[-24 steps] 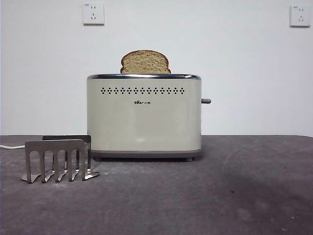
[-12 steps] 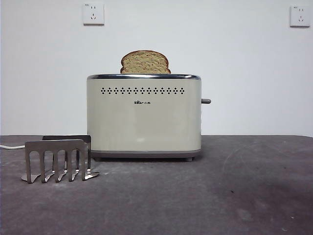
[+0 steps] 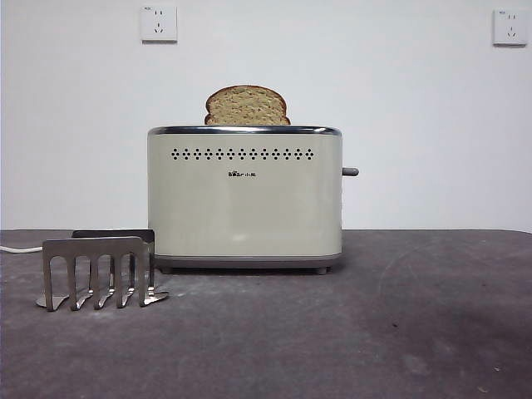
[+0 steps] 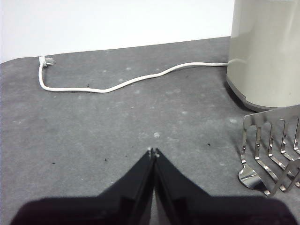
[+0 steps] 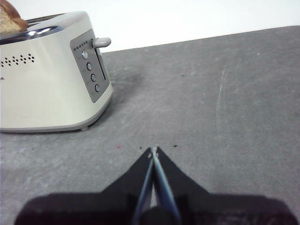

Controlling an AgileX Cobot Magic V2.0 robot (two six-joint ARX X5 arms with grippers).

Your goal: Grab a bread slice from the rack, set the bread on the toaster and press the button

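The slice of bread (image 3: 247,106) stands upright in the cream toaster (image 3: 244,199), its domed top above the chrome rim; a corner of the slice of bread (image 5: 9,18) shows in the right wrist view. The button (image 3: 350,172) sticks out high on the toaster's right side, and the button (image 5: 101,42) shows above a column of small round knobs. The grey metal rack (image 3: 100,270) stands with no bread in it at the toaster's left front. My left gripper (image 4: 153,152) is shut above bare table near the rack (image 4: 272,154). My right gripper (image 5: 153,151) is shut, holding nothing, right of the toaster (image 5: 47,84).
A white power cord (image 4: 117,82) with its plug lies across the dark grey tabletop (image 3: 374,332) left of the toaster. Two wall sockets (image 3: 159,23) sit high on the white wall. Neither arm appears in the front view.
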